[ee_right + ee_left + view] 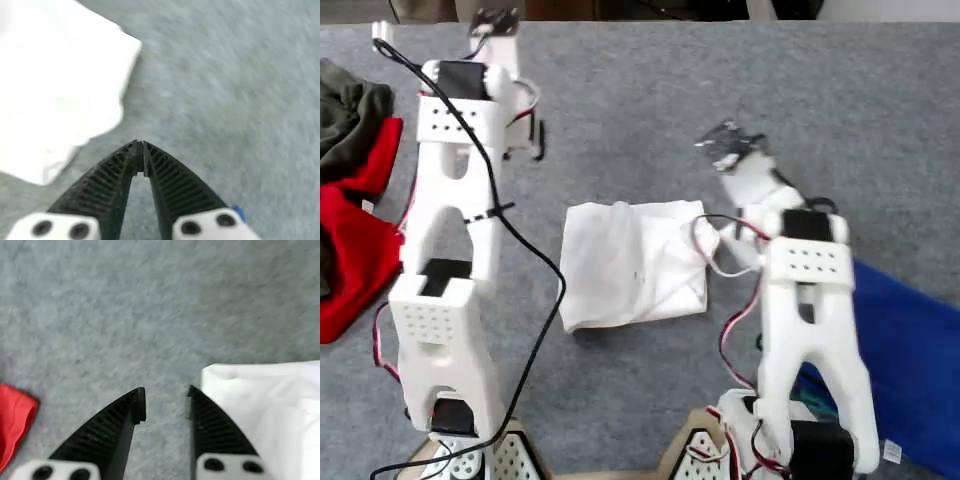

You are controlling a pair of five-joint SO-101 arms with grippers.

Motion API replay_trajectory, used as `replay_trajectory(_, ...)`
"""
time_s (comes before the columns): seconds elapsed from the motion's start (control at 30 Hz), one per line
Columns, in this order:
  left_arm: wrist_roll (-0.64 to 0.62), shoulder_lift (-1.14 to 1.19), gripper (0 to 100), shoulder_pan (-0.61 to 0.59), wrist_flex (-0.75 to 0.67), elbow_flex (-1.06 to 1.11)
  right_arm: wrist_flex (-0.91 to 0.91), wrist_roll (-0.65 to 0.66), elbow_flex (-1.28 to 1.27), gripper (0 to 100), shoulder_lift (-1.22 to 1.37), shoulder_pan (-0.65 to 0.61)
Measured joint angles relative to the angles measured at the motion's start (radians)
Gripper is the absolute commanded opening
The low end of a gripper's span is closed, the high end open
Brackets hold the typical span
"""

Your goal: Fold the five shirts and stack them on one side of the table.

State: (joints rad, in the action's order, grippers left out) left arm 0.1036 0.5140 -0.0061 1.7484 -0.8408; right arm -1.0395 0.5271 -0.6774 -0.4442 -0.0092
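White shirt: the white shirt (635, 265) lies mid-table between the two arms as a rough folded rectangle. Its near left corner looks puffed rather than flat.
Left gripper: the left gripper (166, 402) is released, with its jaws apart and nothing between them. It hangs over bare table (650, 100) just beside a corner of the white shirt.
Right gripper: the right gripper (140, 157) is clenched on nothing. It sits over the grey table, just off the white shirt's edge.
Other shirts: the red shirt (355, 240) and the dark green shirt (345, 110) sit bunched at the left edge. The blue shirt (910, 350) lies at the near right, partly under the right arm.
Stage, as I judge it: one shirt looks folded, no stack has been started, and the others are unfolded.
Risk, loose fold: a pinch at that corner may catch only the top layer. Lifting it then would open the fold.
Risk, dragging: sliding the shirt over the felt-like table could bunch it up.
Risk, cable: the black cable (525, 245) runs right beside the shirt's left edge. It could snag the cloth or the arm during a sweep to the left.
Risk, blue shirt: the right arm is over it, so reaching it may drag it off the near edge.
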Motion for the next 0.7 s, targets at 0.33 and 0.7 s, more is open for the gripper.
replay_trajectory(0.33, 0.011, 0.0, 3, -0.031, -0.04, 0.181, 0.025, -0.046, 0.23, 0.6, 0.37, -0.13)
replay_trajectory(0.7, 0.072, 0.0, 3, -0.034, -0.066, 0.207, 0.054, -0.072, 0.559, 0.6, 0.756, -0.124)
